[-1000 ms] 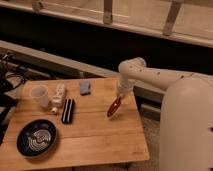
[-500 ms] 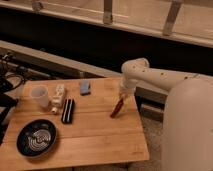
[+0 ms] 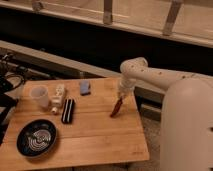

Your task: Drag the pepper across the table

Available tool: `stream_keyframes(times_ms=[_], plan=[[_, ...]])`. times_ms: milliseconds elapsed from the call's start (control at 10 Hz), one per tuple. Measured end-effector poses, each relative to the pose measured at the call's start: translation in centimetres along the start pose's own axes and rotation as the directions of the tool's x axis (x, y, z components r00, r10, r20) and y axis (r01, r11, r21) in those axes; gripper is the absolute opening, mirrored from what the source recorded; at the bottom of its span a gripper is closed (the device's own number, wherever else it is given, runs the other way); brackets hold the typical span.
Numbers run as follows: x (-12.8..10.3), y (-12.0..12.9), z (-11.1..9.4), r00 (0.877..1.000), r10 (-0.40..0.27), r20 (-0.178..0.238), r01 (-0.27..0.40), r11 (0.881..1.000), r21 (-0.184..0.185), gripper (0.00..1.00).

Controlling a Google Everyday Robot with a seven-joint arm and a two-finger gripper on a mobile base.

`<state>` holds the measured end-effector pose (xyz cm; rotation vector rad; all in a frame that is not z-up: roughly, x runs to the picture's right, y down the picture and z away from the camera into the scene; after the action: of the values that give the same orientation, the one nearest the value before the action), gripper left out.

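The pepper [image 3: 116, 108] is a small dark red chili held slanted in my shut gripper above the light wooden table [image 3: 95, 135], near its right edge. My gripper [image 3: 120, 95] comes down from the white arm on the right. Its tip meets the pepper's upper end. The pepper's lower end points toward the table's front.
A black striped block [image 3: 67, 110], a white bottle [image 3: 57, 97] and a pale cup [image 3: 39, 96] stand at the left. A blue object [image 3: 85, 88] lies near the back edge. A black bowl [image 3: 36, 138] sits at the front left. Cables [image 3: 10, 80] hang off the left side.
The gripper and the pepper have shifted together slightly to the right above the table. The other objects have not moved.
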<state>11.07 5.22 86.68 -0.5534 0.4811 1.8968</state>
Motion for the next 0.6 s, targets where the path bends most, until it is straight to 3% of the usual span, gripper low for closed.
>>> stream_keyframes(times_ms=[200, 400, 600], plan=[[-0.2, -0.4, -0.1, 1.000, 0.004, 0.003, -0.004, 1.000, -0.002, 0.00], [-0.4, 1.3, 0.2, 1.000, 0.003, 0.005, -0.003, 1.000, -0.008, 0.00], [-0.5, 1.1, 0.2, 1.000, 0.010, 0.006, -0.010, 1.000, -0.007, 0.00]])
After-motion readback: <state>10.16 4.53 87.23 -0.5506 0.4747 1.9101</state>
